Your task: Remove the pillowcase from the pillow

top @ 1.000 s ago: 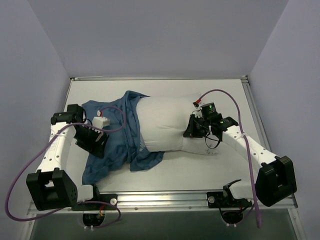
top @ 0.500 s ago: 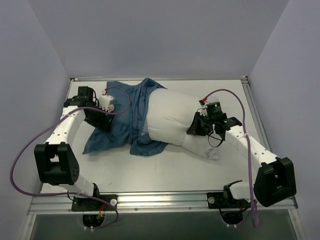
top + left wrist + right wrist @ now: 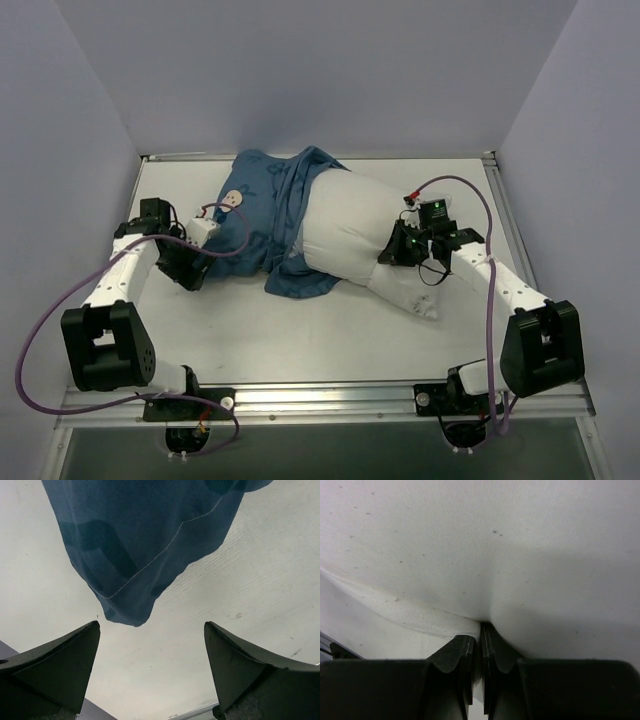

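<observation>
On the table (image 3: 330, 340), the pillowcase (image 3: 265, 215) covers one pillow (image 3: 350, 225) end; right pincer (image 3: 480, 630) clamps pillow, left pincer (image 3: 152, 628) released.

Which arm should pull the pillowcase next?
Left. The left tool is open beside a loose corner of the pillowcase; the right tool is shut on the pillow, anchoring it.

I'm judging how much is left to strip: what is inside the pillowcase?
The left end of the white pillow runs into the blue pillowcase; the rest of the pillow lies bare. How far it reaches inside is hidden by the fabric.
</observation>
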Available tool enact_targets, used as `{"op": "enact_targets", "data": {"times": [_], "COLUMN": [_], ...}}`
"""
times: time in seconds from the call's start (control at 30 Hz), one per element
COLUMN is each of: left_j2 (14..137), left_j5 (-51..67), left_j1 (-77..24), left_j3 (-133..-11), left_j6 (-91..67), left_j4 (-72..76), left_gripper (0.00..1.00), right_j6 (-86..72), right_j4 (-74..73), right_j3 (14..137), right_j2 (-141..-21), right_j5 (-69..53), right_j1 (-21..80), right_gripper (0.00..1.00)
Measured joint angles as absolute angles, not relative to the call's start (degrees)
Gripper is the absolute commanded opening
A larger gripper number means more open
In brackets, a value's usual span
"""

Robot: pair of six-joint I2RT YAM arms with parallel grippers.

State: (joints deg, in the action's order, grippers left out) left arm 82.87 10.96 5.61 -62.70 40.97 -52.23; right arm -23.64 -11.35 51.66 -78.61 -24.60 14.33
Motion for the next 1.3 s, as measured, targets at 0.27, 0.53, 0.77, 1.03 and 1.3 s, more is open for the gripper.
{"op": "enact_targets", "data": {"times": [0.27,0.53,0.77,1.03,1.3], "left_j2": [88.3,95.4,88.9,83.5,76.1], "left_j5": [11.0,10.2,10.2,13.9,17.3], "left_j1": [5.6,5.8,14.2,22.0,17.6], "left_j3": [-62.4,-62.1,-67.3,-74.7,-75.2], "left_j6": [39.7,34.7,29.6,27.5,24.0], "left_j4": [-43.4,-36.4,-35.4,-36.6,-40.1], "left_gripper": [1.00,0.02,0.02,0.02,0.02], "right_j6": [-23.5,-23.3,-23.3,-23.2,-20.5], "right_j4": [-11.1,-10.4,-8.6,-8.0,-17.8], "right_j3": [51.7,51.7,50.5,49.7,58.2], "right_j2": [-78.9,-79.3,-79.0,-76.3,-76.3], "right_j5": [-25.0,-25.9,-26.8,-28.0,-20.3], "right_j1": [14.2,11.5,4.8,1.3,4.6], "right_gripper": [0.00,0.00,0.00,0.00,0.49]}}
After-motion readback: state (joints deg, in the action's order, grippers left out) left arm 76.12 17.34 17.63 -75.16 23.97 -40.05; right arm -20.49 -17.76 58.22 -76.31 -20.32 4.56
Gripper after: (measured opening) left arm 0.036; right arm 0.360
